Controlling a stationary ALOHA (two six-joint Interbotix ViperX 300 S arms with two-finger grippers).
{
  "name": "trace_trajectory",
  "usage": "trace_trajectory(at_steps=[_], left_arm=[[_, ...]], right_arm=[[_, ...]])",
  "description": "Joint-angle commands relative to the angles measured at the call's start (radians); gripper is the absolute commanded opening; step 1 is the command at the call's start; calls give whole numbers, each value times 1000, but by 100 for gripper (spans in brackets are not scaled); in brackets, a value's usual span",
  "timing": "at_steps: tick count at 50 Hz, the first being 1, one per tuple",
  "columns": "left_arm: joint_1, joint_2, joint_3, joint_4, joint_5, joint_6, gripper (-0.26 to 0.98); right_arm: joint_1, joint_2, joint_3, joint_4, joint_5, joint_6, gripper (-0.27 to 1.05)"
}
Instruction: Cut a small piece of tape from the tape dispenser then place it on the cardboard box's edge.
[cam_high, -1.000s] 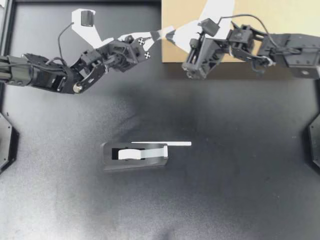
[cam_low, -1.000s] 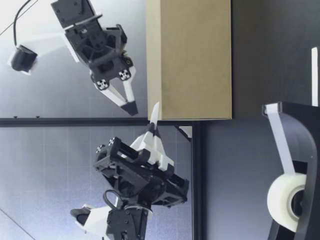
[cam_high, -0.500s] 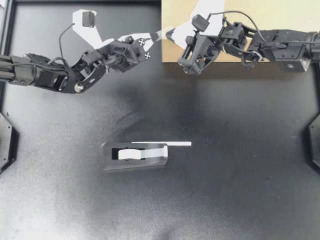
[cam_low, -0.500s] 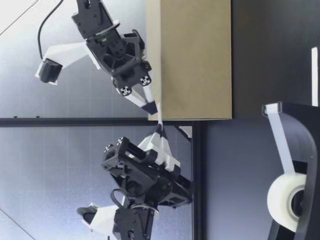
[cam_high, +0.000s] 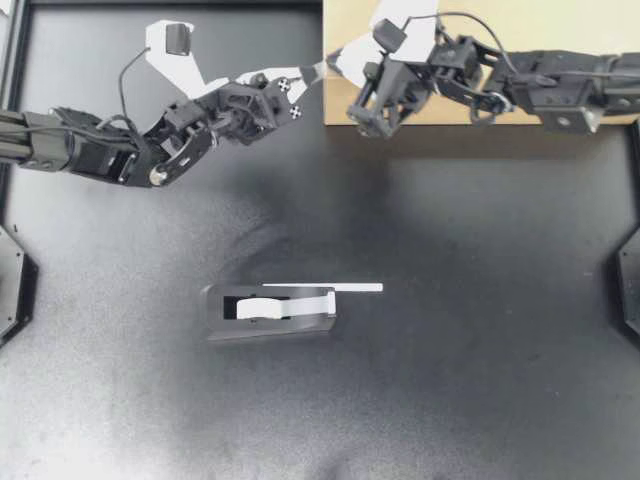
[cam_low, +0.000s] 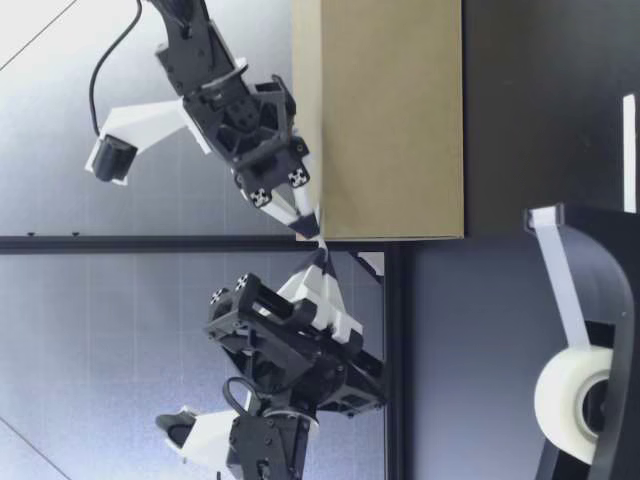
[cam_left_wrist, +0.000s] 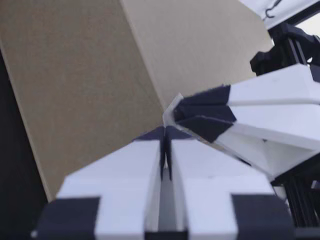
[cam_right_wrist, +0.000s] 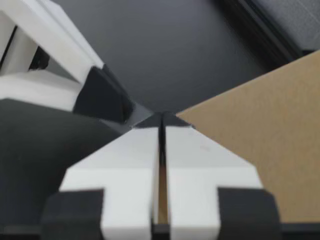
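Tape dispenser (cam_high: 270, 312) in the foreground on the black table (cam_high: 450, 380), its roll (cam_low: 565, 398) partly cut off in the low view. Seen from above, it lies at about 7 o'clock from the two claws, well apart from both.

Any cut piece of tape is too small to make out. Only a thin pale sliver (cam_low: 320, 243) shows between the two tips in the low view, and what it is cannot be told.

The left claw (cam_high: 318, 72) reaches in from 9 o'clock on a bent arm angled toward 2 o'clock, its fingers pressed together with barely a hairline between them. The right claw (cam_high: 336, 62), on an arm stretched in from 3 o'clock over the box, is pinched closed the same way. The tips meet nose to nose, the right one just at 1 o'clock of the left.

Behind them, the cardboard box (cam_high: 600, 25) stands at 1 o'clock on the table, cut off at the far edge of the top view. The right tip sits against its 9 o'clock edge near the top corner, the left tip just off it.
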Motion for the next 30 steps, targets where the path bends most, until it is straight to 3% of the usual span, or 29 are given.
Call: trace_trajectory(at_steps=[1, 8, 22, 30], left_arm=[[5, -17, -12, 3, 5, 8, -6], [5, -17, -14, 3, 23, 14, 0], [3, -25, -11, 3, 23, 20, 49], [3, -37, 5, 5, 28, 21, 45]], right_arm=[[-15, -9, -34, -2, 5, 0, -10], [-15, -6, -38, -2, 11, 2, -10], [-15, -6, -40, -2, 12, 2, -10], [-15, -15, -48, -2, 3, 3, -10]])
